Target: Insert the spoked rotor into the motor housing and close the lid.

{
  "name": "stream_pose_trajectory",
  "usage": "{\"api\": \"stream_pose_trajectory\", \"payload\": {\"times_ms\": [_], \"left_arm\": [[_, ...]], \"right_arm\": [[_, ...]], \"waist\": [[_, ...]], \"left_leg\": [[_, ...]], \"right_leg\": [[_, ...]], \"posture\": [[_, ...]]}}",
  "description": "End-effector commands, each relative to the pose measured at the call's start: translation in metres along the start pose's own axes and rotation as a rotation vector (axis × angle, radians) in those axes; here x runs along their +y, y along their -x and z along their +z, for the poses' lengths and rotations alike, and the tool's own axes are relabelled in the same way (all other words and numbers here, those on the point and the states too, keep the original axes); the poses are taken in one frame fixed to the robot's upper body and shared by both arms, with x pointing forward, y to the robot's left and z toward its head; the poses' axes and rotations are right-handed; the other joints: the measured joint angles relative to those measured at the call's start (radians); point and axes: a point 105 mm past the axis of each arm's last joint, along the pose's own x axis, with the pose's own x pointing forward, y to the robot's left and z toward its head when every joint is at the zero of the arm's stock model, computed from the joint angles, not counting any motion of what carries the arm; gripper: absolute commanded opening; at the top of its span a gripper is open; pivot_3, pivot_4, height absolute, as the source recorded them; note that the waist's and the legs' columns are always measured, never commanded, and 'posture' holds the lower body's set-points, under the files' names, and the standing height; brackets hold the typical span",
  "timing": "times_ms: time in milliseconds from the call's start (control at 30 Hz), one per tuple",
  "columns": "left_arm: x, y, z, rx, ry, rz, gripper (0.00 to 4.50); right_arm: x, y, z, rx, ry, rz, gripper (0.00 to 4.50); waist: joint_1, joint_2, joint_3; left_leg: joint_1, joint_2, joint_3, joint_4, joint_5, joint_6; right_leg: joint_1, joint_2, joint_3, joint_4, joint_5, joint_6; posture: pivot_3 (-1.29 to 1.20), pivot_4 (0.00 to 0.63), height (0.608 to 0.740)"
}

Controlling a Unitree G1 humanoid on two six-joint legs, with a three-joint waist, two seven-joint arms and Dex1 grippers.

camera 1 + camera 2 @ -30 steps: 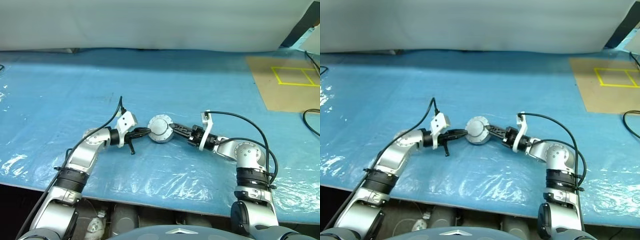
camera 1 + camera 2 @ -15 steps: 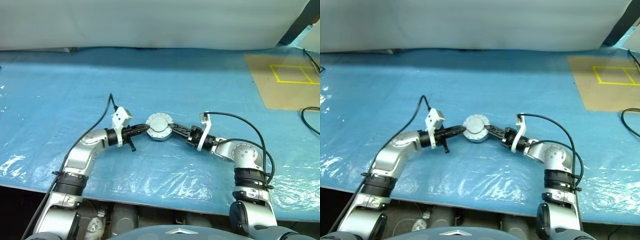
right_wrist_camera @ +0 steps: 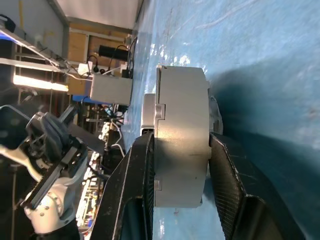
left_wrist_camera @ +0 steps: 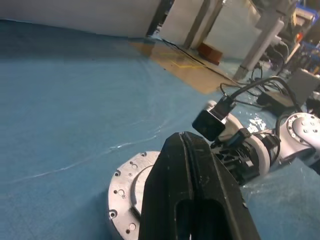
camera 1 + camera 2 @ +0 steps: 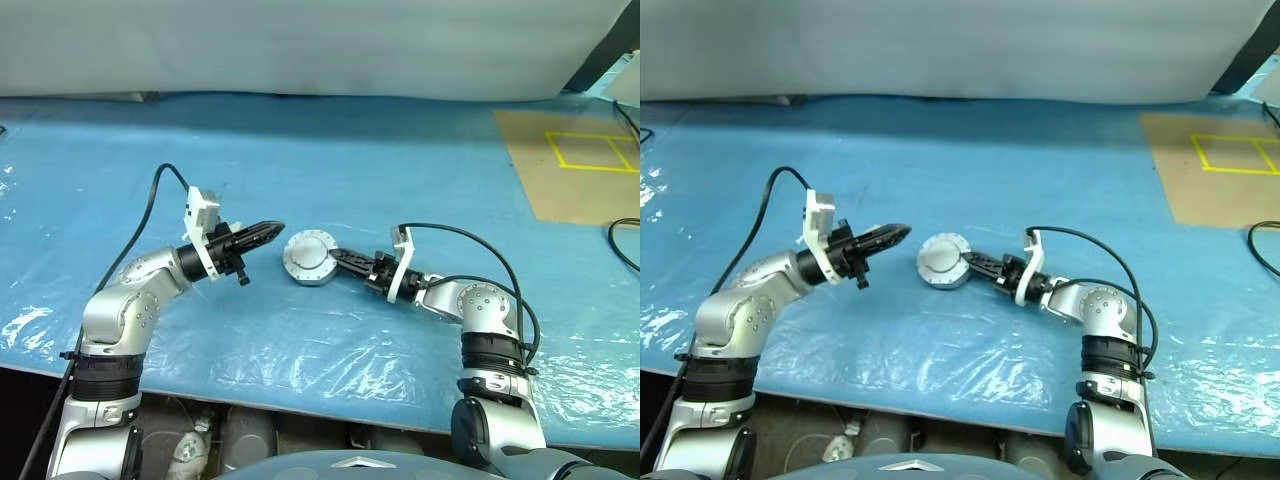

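Observation:
The motor housing (image 5: 308,258) is a short silver-grey cylinder held above the blue sheet at centre. The lid (image 4: 127,185) lies on top of it, smooth pale face with small screw holes upward. My right gripper (image 5: 337,259) reaches in from the right and is shut on the housing. In the right wrist view its two black fingers (image 3: 141,165) press on opposite sides of the silver body (image 3: 180,125). My left gripper (image 5: 274,229) is shut on nothing and hangs above the sheet to the left of the housing, apart from it. The spoked rotor is hidden.
A blue plastic sheet (image 5: 350,160) covers the table. A brown board with a yellow taped square (image 5: 585,150) lies at the back right, and a black cable (image 5: 625,240) loops at the right edge. A pale curtain closes the back.
My left gripper has drawn back from the housing's left side, rising and moving left with the wrist rolled. The right gripper has stayed on the housing.

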Motion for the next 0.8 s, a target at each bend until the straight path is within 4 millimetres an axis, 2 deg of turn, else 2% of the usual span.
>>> {"api": "stream_pose_trajectory", "payload": {"times_ms": [33, 67, 167, 267, 400, 567, 700, 800], "left_arm": [[0.017, 0.009, 0.005, -0.097, 0.119, 0.075, 0.00], [0.021, 0.013, 0.004, -0.122, 0.157, 0.092, 0.00], [0.027, 0.023, 0.000, -0.179, 0.259, 0.107, 0.60], [0.032, 0.030, 0.002, -0.248, 0.371, 0.124, 1.56], [0.004, 0.025, 0.001, -0.242, 0.573, -0.044, 2.84], [-0.005, 0.023, -0.006, -0.228, 0.725, -0.106, 4.48], [-0.001, 0.014, -0.011, -0.207, 0.737, -0.070, 4.48], [0.001, 0.005, -0.005, -0.231, 0.747, -0.091, 4.48]], "right_arm": [[0.052, -0.006, 0.025, -0.073, 0.047, 0.219, 1.35], [0.059, -0.007, 0.028, -0.080, 0.054, 0.244, 1.35], [0.076, -0.011, 0.032, -0.083, 0.070, 0.289, 1.20], [0.083, -0.015, 0.032, -0.070, 0.082, 0.297, 1.20], [0.092, -0.018, 0.032, -0.059, 0.097, 0.316, 1.20], [0.097, -0.020, 0.033, -0.049, 0.109, 0.321, 1.20], [0.097, -0.020, 0.033, -0.046, 0.115, 0.318, 1.20], [0.097, -0.020, 0.032, -0.043, 0.122, 0.314, 1.20]], "waist": [[-0.001, 0.000, 0.000], [-0.001, 0.000, 0.000], [0.001, 0.000, 0.000], [0.003, 0.000, 0.000], [0.005, -0.001, 0.000], [0.004, -0.001, 0.001], [0.004, -0.001, 0.001], [0.004, -0.001, 0.001]], "left_leg": [[0.000, 0.000, 0.000, 0.000, 0.000, 0.000], [0.000, 0.000, 0.000, 0.000, 0.000, 0.000], [-0.002, 0.000, 0.000, 0.001, 0.000, 0.000], [-0.003, 0.000, 0.000, 0.000, 0.000, 0.000], [-0.003, -0.001, 0.000, 0.001, 0.000, 0.000], [-0.004, -0.001, 0.000, 0.003, 0.000, 0.000], [-0.003, -0.002, -0.001, 0.003, 0.000, 0.000], [-0.003, -0.003, -0.002, 0.004, 0.000, 0.000]], "right_leg": [[0.000, 0.000, 0.000, 0.000, 0.000, 0.000], [0.000, 0.000, 0.000, 0.000, 0.000, 0.000], [-0.001, 0.000, 0.000, 0.001, 0.000, 0.000], [-0.001, 0.000, -0.001, 0.000, 0.000, 0.000], [-0.001, 0.000, -0.002, 0.000, 0.000, 0.000], [-0.001, 0.000, -0.002, 0.001, 0.000, 0.000], [-0.001, 0.000, -0.002, 0.003, 0.000, 0.001], [-0.001, 0.000, -0.002, 0.003, 0.001, 0.001]], "posture": [[0.00, 0.150, 0.740], [0.00, 0.150, 0.740], [0.00, 0.150, 0.740], [0.00, 0.150, 0.740], [0.00, 0.150, 0.740], [0.00, 0.150, 0.740], [0.00, 0.150, 0.740], [0.00, 0.150, 0.740]]}}
